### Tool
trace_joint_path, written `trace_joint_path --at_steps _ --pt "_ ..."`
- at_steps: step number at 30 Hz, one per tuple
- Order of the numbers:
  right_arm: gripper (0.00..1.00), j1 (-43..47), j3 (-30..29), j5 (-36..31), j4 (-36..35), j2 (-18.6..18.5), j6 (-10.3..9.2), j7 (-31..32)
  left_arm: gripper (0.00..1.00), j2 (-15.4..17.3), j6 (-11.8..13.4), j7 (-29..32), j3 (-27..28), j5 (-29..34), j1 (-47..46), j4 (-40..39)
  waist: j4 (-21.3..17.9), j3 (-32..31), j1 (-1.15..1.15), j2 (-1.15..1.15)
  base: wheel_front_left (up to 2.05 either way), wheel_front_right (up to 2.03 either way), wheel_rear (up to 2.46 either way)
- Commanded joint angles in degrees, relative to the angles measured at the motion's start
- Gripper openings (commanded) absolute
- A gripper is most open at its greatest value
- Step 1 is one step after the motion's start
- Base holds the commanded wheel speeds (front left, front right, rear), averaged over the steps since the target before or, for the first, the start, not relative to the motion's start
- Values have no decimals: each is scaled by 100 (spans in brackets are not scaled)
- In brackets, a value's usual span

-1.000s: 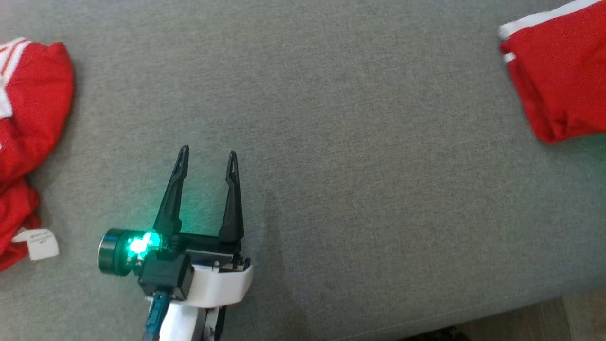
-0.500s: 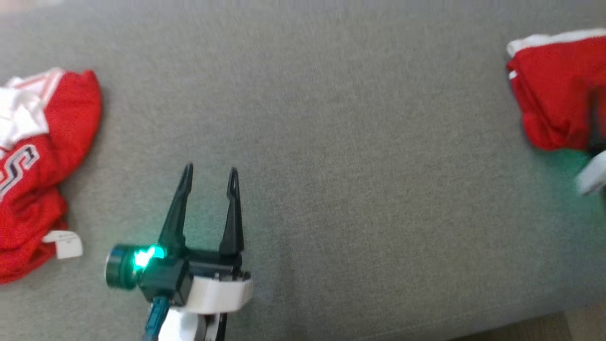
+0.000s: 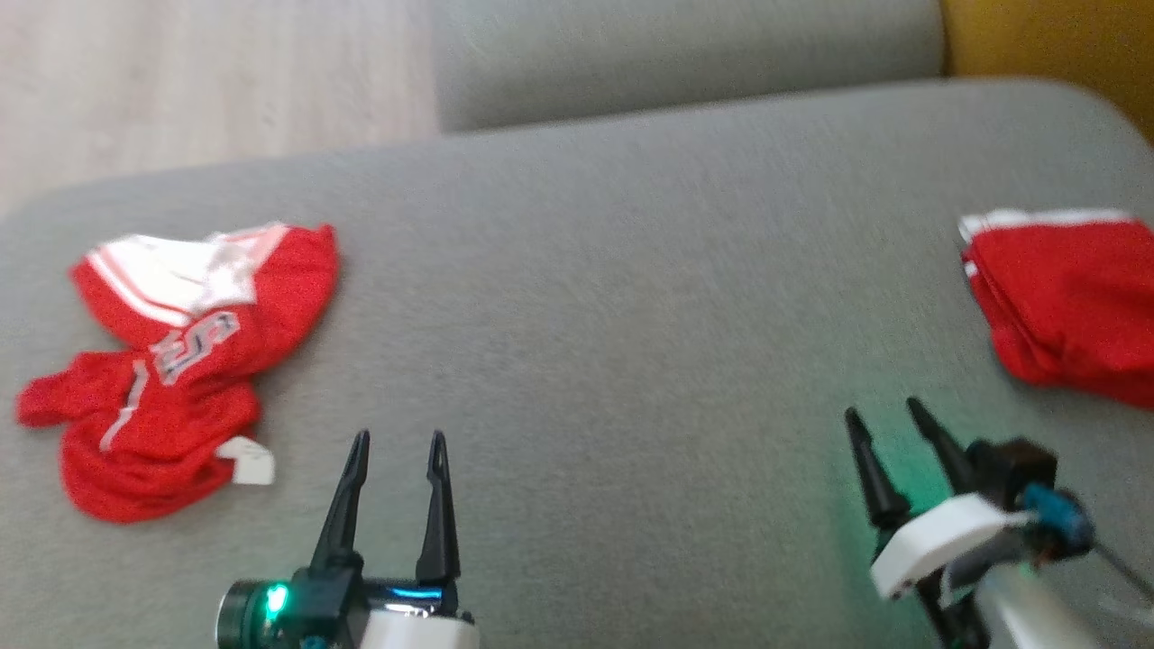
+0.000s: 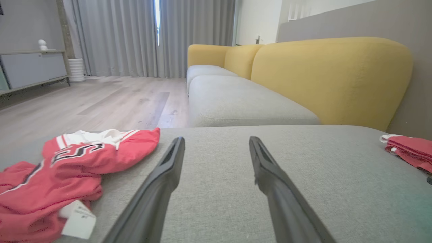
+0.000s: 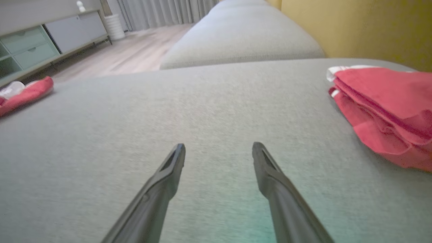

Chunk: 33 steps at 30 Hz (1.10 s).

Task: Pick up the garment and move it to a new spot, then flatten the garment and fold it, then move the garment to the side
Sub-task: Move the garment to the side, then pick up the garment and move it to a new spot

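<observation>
The left hand [image 3: 398,440] is hanging spread apart and empty over the grey sofa seat [image 3: 631,315], the crumpled red jersey [image 3: 180,361] lying off to its left. The right hand [image 3: 883,411] is gaping too, the folded red garment [image 3: 1064,306] lying near its right.

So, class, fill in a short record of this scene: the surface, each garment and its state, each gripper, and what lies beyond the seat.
surface: grey sofa seat
crumpled garment: red and white jersey, bunched up, white tag showing, on the robot's left
folded garment: red, lying in layers, on the robot's right
left gripper: open, holding nothing, over bare seat
right gripper: open, holding nothing, near the folded garment, not touching it
beyond: yellow backrest, wooden floor
</observation>
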Motion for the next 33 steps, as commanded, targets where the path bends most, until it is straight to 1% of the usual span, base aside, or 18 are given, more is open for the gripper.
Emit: trace_joint_path --at_steps 1,5,9,13,16,19,22,33 --pt "100 121 -17 -73 -390 108 -4 -77 100 -17 37 -30 161 12 -55 -184 404 -448 2 0 0 0 0" --pt "100 648 -398 -367 -1108 451 -4 -78 100 -18 29 -30 259 67 95 -248 632 -687 2 0 0 0 0" --pt "100 1121 -823 -785 -1920 734 -4 -79 100 -18 2 -30 395 107 246 -411 753 -833 2 0 0 0 0" --pt "100 1651 -1189 -1008 -2634 936 -4 -79 100 -18 -84 -30 466 147 400 -561 825 -936 2 0 0 0 0" --pt "100 2018 -1401 -1087 -2966 1012 -4 -79 100 -18 -84 -30 515 138 532 -615 827 -980 2 0 0 0 0" --pt "100 2251 -1478 -1126 -3141 1036 -4 -79 100 -18 -73 -30 546 120 621 -633 793 -1000 2 0 0 0 0" --pt "100 2372 -1402 -1110 -3214 1039 -4 -79 100 -18 -80 -30 551 132 663 -608 755 -1018 2 0 0 0 0" --pt "100 2474 -1234 -1235 -3223 1041 -4 -80 100 -18 -101 -30 569 170 765 -492 696 -1079 2 0 0 0 0"
